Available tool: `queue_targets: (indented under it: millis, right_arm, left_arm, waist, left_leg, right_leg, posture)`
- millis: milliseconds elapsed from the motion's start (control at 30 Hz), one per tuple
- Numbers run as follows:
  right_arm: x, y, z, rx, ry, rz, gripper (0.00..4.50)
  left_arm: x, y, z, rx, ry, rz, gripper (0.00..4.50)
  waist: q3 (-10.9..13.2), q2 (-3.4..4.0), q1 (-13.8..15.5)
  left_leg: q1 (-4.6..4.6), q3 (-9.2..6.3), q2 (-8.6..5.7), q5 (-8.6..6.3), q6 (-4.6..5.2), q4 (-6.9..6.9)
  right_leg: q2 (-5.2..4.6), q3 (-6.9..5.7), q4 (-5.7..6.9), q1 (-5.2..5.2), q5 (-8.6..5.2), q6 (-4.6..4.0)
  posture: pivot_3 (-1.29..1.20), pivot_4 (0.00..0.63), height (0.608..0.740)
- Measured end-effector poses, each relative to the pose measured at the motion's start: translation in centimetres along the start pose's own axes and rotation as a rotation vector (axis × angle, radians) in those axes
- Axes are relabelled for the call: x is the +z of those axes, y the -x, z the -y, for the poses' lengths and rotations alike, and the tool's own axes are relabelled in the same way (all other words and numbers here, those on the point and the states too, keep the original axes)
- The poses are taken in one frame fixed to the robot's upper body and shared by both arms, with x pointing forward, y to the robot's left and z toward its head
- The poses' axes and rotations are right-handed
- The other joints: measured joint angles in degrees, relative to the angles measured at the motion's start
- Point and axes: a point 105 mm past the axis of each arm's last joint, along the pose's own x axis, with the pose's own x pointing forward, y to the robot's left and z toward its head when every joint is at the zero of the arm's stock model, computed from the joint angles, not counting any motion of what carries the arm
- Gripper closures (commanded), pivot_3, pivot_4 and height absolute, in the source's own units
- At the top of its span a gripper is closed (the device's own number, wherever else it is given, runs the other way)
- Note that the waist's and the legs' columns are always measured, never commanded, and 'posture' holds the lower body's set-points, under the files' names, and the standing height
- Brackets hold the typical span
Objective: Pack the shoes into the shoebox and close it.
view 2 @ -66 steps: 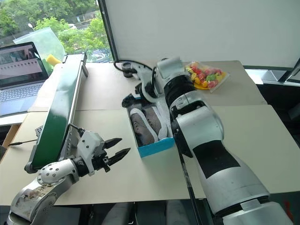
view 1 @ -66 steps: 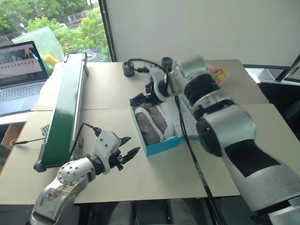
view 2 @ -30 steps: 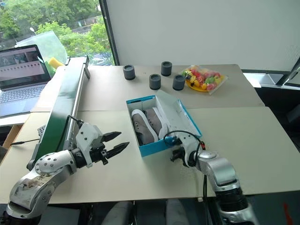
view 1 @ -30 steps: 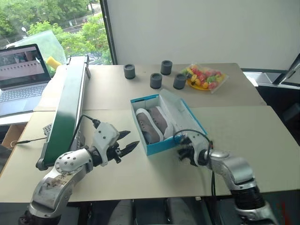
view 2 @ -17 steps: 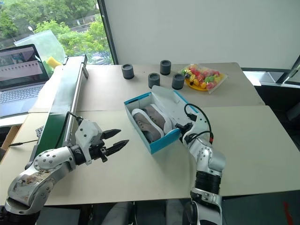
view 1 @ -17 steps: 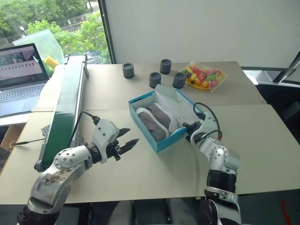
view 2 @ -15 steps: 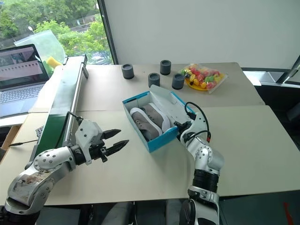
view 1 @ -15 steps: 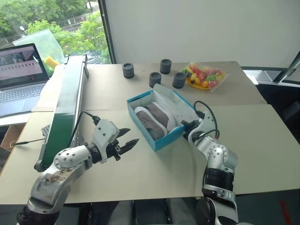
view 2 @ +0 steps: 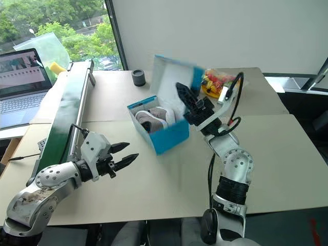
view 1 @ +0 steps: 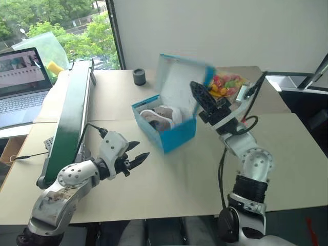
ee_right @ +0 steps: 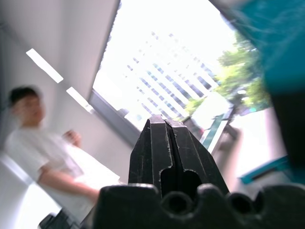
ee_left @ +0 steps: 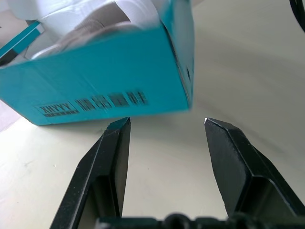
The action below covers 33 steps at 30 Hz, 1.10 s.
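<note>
**Lid raised over the packed shoebox: the closing step**

The shoebox [view 1: 166, 128], bright blue outside and white inside, stands on the beige table [view 1: 287, 148] and serves here as the landmark. The shoes [view 1: 156, 116], grey-taupe with white soles, lie side by side inside its tray. The hinged lid [view 1: 179, 79] stands roughly upright along the tray's far-right edge, its white inner face turned toward the tray.

The right gripper [view 1: 201, 97] is raised just to the right of the box, at about the height of the lid, with its two black fingers pressed together and nothing between them. It appears to be in front of the lid's inner face, near the right end, but contact cannot be confirmed. The left gripper [view 1: 137, 154] hovers above the table on the near-left side of the box, well short of it, jaws partly open and empty; in its wrist view the box's labelled end wall [ee_left: 100, 76] lies just beyond the fingertips [ee_left: 119, 125].

Judged from this layout, packing is complete and closing is in hand. The next move calls for the closed right fingers to go round to the lid's outer face and push it past vertical and down onto the tray. The box looks light and may slide, so the left gripper could brace its near wall.

A dark grey cylinder [view 1: 139, 76] stands behind the box, and a bag of coloured sweets [view 1: 228, 82] lies to its far right.
</note>
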Motion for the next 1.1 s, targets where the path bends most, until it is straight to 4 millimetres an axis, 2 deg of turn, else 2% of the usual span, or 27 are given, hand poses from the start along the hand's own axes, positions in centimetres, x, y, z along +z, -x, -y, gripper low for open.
queue_targets:
  millis: [67,133,267,400,500,633,700,767,800,867,933,1000,1067,1100]
  right_arm:
    - [-0.8,-0.2,-0.8,0.054,0.017,-0.065,4.47]
    - [-1.8,-0.2,-0.7,0.056,0.048,-0.152,4.47]
    - [-3.1,0.3,1.3,-0.018,0.057,-0.236,4.47]
    - [-3.4,1.8,3.5,-0.125,0.108,-0.349,4.47]
    - [-3.4,3.3,3.8,-0.125,0.169,-0.484,4.47]
    - [-2.0,8.6,2.5,-0.088,0.254,-0.825,4.47]
    - [-1.7,9.7,2.7,-0.106,0.276,-0.917,4.47]
    - [-2.7,10.8,4.5,-0.195,0.299,-1.032,4.47]
    - [-3.5,11.5,6.1,-0.266,0.295,-1.080,4.47]
    - [-4.9,12.0,8.0,-0.350,0.288,-1.125,4.47]
    - [-7.5,11.5,10.7,-0.466,0.298,-1.159,4.47]
    - [-9.3,10.8,12.3,-0.551,0.278,-1.139,4.47]
    - [-9.9,9.8,14.0,-0.661,0.280,-1.090,4.47]
    - [-9.6,9.1,14.9,-0.725,0.275,-1.029,4.47]
  left_arm:
    - [-0.1,0.0,0.0,0.006,0.004,-0.004,1.90]
    - [-0.1,0.1,0.0,0.013,0.003,-0.003,1.90]
    - [0.0,0.2,0.0,0.024,-0.001,0.000,1.90]
    - [-0.2,0.3,0.0,0.034,0.010,-0.008,1.90]
    - [-0.4,0.4,-0.1,0.046,0.014,-0.010,1.90]
    - [-0.4,0.5,-0.2,0.059,0.016,-0.010,1.90]
    - [-0.4,0.5,-0.3,0.064,0.015,-0.009,1.90]
    - [-0.3,0.5,-0.3,0.062,0.013,-0.004,1.90]
    - [-0.2,0.4,-0.3,0.063,0.013,-0.003,1.90]
    - [-0.3,0.5,-0.2,0.062,0.015,-0.003,1.90]
    - [-0.3,0.4,-0.2,0.062,0.017,-0.002,1.90]
    - [-0.3,0.4,-0.2,0.063,0.017,-0.001,1.90]
    - [-0.2,0.4,-0.2,0.065,0.016,0.001,1.90]
    - [-0.2,0.5,-0.3,0.068,0.016,-0.001,1.90]
  waist:
    - [0.00,0.00,0.24]
    - [0.00,0.00,0.35]
    - [0.00,-0.01,0.38]
    - [0.00,-0.01,0.51]
    - [0.01,-0.01,0.59]
    - [0.10,0.09,1.67]
    - [0.06,-0.01,1.33]
    - [0.05,-0.04,0.70]
    - [0.06,-0.06,0.54]
    - [0.07,-0.06,0.44]
    - [0.07,-0.08,0.27]
    - [0.08,-0.08,0.47]
    - [0.08,-0.08,0.55]
    - [0.08,-0.10,0.55]
  left_leg:
    - [0.02,0.01,0.01,0.00,0.00,0.01]
    - [0.03,0.02,0.00,0.00,0.00,0.01]
    - [-0.03,0.03,0.00,0.00,0.00,0.00]
    - [-0.10,0.03,-0.04,0.00,0.00,0.01]
    - [-0.11,0.04,-0.04,0.00,0.00,0.01]
    - [-0.19,0.00,-0.09,-0.05,0.09,0.04]
    - [-0.12,0.13,-0.06,-0.07,0.10,0.05]
    - [-0.05,0.19,-0.04,-0.07,0.09,0.05]
    - [-0.04,0.23,-0.03,-0.06,0.09,0.07]
    - [-0.05,0.23,-0.03,-0.04,0.07,0.09]
    - [-0.02,0.32,0.03,-0.04,0.07,0.10]
    - [-0.09,0.26,0.01,-0.04,0.06,0.10]
    - [-0.19,0.24,0.01,-0.04,0.06,0.10]
    - [-0.17,0.24,-0.01,-0.04,0.06,0.11]
  right_leg:
    - [0.03,0.00,0.00,0.01,0.00,0.00]
    - [0.03,0.00,0.01,0.01,0.00,0.00]
    - [0.02,0.01,0.00,-0.05,0.00,0.00]
    - [-0.04,0.00,-0.02,-0.08,0.00,0.00]
    - [-0.04,-0.01,-0.05,-0.07,-0.01,0.01]
    - [-0.11,-0.12,-0.28,0.02,-0.06,0.09]
    - [-0.06,-0.10,-0.29,0.03,-0.04,0.07]
    - [-0.03,-0.05,-0.28,0.07,-0.04,0.05]
    - [0.01,-0.02,-0.28,0.05,-0.03,0.05]
    - [0.04,0.03,-0.24,0.02,-0.02,0.03]
    - [0.19,0.27,-0.20,-0.04,0.03,-0.02]
    - [0.21,0.32,-0.16,-0.09,0.06,0.02]
    - [0.13,0.32,-0.14,-0.18,0.12,0.08]
    - [0.08,0.33,-0.15,-0.14,0.15,0.12]
  posture:
    - [0.00,0.150,0.740]
    - [0.00,0.150,0.740]
    - [0.00,0.150,0.740]
    - [0.00,0.150,0.740]
    - [0.00,0.150,0.740]
    - [0.00,0.150,0.740]
    - [0.00,0.150,0.740]
    - [0.00,0.150,0.740]
    - [0.00,0.150,0.740]
    - [0.00,0.150,0.740]
    - [0.00,0.150,0.740]
    - [0.00,0.150,0.740]
    - [0.00,0.150,0.740]
    - [0.00,0.150,0.740]
